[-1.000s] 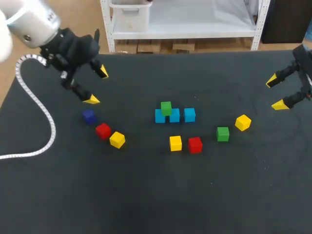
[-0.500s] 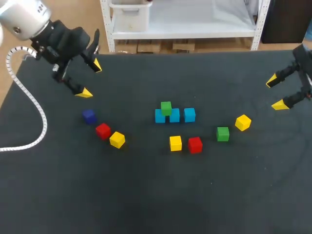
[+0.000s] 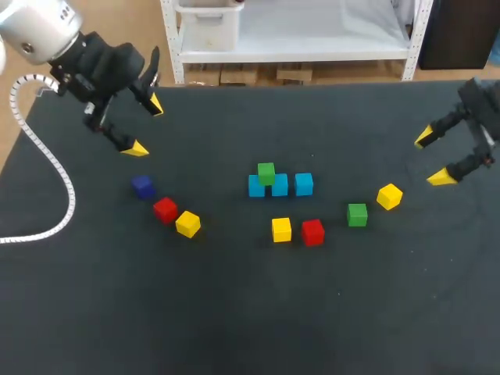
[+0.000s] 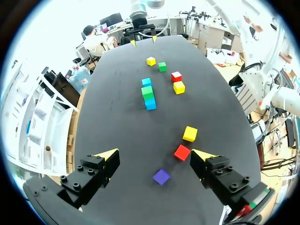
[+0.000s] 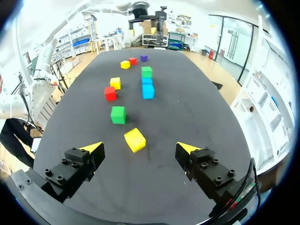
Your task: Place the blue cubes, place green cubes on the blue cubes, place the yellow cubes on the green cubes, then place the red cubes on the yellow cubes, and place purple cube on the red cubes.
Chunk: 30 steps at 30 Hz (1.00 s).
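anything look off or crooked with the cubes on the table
Nothing is spilled or damaged. The three cubes on the left sit turned at an angle, and so does the yellow cube nearest the right gripper, unlike the green cube beside it.

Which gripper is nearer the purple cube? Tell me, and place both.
Left. The left gripper hovers open close to the purple cube; the right gripper is across the table, near a yellow cube.

The silver-white left arm [image 3: 37,30] has a ribbed white cable [image 3: 72,195]; left tool [image 3: 146,126] and right tool [image 3: 431,158] are black, yellow-tipped.
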Motion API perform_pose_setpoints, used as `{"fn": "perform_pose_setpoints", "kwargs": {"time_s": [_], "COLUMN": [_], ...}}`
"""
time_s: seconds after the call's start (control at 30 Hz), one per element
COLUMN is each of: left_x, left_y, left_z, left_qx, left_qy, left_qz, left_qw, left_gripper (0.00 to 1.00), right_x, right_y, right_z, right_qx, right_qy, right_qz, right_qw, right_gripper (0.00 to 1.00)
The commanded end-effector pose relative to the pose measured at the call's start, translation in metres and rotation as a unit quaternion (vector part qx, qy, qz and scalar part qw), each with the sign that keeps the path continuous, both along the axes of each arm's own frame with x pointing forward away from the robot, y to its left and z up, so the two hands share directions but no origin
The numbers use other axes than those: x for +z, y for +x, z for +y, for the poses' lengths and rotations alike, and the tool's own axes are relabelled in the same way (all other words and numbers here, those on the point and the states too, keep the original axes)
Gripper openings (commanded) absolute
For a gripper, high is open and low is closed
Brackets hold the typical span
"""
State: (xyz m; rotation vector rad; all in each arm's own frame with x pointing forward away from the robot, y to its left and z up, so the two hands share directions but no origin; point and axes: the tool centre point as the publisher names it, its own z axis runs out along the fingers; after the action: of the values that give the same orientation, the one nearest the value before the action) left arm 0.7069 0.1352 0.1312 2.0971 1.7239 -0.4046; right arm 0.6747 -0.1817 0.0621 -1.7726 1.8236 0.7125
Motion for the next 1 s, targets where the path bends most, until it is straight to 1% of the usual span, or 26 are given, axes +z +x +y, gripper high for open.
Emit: {"fn": "perform_pose_setpoints", "kwargs": {"time_s": [0.03, 0.1, 0.17, 0.27, 0.47, 0.63, 0.77, 1.0], "left_x": [0.000, 0.000, 0.000, 0.000, 0.000, 0.000, 0.000, 0.000], "left_y": [0.002, 0.002, 0.002, 0.002, 0.002, 0.002, 0.002, 0.002], "left_z": [0.000, 0.000, 0.000, 0.000, 0.000, 0.000, 0.000, 0.000], "left_qx": [-0.001, -0.001, -0.001, -0.001, -0.001, -0.001, -0.001, -0.001], "left_qy": [0.000, 0.000, 0.000, 0.000, 0.000, 0.000, 0.000, 0.000], "left_qz": [0.000, 0.000, 0.000, 0.000, 0.000, 0.000, 0.000, 0.000], "left_qw": [1.000, 1.000, 1.000, 1.000, 1.000, 1.000, 1.000, 1.000], "left_gripper": [1.00, 1.00, 1.00, 1.00, 1.00, 1.00, 1.00, 1.00], "right_x": [-0.013, -0.017, -0.022, -0.028, -0.038, -0.047, -0.057, -0.068], "right_y": [-0.019, -0.028, -0.038, -0.048, -0.060, -0.062, -0.062, -0.052], "right_z": [0.023, 0.031, 0.040, 0.052, 0.074, 0.088, 0.095, 0.101], "right_qx": [-0.009, -0.017, -0.019, -0.017, -0.011, -0.017, -0.027, -0.034], "right_qy": [0.004, 0.012, 0.016, 0.021, 0.020, 0.022, 0.009, 0.004], "right_qz": [-0.009, -0.013, -0.023, -0.027, -0.019, -0.019, -0.021, -0.025], "right_qw": [1.000, 1.000, 0.999, 0.999, 1.000, 0.999, 0.999, 0.999], "right_gripper": [1.00, 1.00, 1.00, 1.00, 1.00, 1.00, 1.00, 1.00]}}
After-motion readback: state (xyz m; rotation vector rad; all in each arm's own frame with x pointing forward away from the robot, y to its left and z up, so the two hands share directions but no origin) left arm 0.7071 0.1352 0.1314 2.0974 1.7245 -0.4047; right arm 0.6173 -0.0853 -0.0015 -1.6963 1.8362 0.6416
